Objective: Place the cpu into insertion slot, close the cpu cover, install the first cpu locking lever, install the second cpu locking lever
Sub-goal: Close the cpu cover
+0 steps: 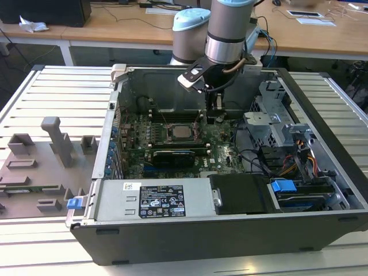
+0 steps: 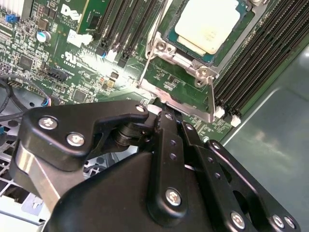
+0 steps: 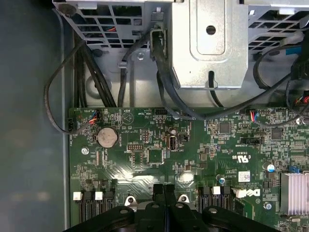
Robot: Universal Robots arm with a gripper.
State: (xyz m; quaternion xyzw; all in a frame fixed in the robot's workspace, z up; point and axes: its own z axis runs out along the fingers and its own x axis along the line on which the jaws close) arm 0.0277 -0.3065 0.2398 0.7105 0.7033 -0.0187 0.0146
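The cpu (image 1: 183,132) lies flat in the insertion slot (image 1: 169,138) on the green motherboard, its silvery top (image 2: 205,26) facing up. A silver metal plate (image 2: 186,105), which I take for the cpu cover, runs along the slot's side nearest my gripper; I cannot tell if it is raised or down. Two thin wire levers (image 2: 148,60) stand free beside the slot's rim (image 2: 161,47). My gripper (image 1: 214,118) hangs inside the case just to the exterior view's right of the slot. Its black fingers (image 3: 161,191) are shut together, and the gripper (image 2: 161,116) sits at the plate's edge.
A long black card (image 1: 172,155) lies in front of the slot, and memory slots (image 2: 263,53) flank it. A drive cage (image 1: 276,123) with cables (image 3: 164,92) stands at the exterior view's right. The power supply (image 1: 155,201) fills the case front. A grey fixture (image 1: 40,167) sits outside.
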